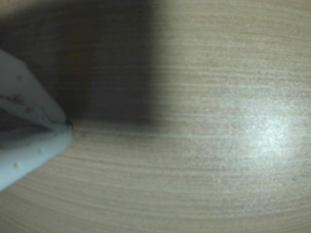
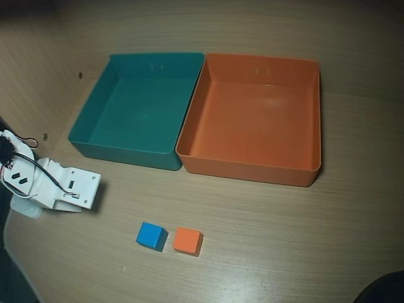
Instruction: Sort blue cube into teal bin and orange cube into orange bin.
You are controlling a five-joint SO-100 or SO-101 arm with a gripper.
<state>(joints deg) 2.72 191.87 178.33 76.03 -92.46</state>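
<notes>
Resting at the overhead view's left edge, the white arm's end effector [image 1: 68,127] has its jaws closed together on nothing, tips meeting in the wrist view above bare desk [image 2: 303,240]. Right of it and nearer the camera lie the blue cube [image 2: 151,235] and, just beside, the orange cube [image 2: 187,240]. Beyond them stand the empty teal bin [image 2: 120,153] and orange bin [image 2: 252,170], walls touching.

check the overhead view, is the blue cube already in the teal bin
No, the blue cube sits on the table beside the orange cube, outside the teal bin.
</notes>
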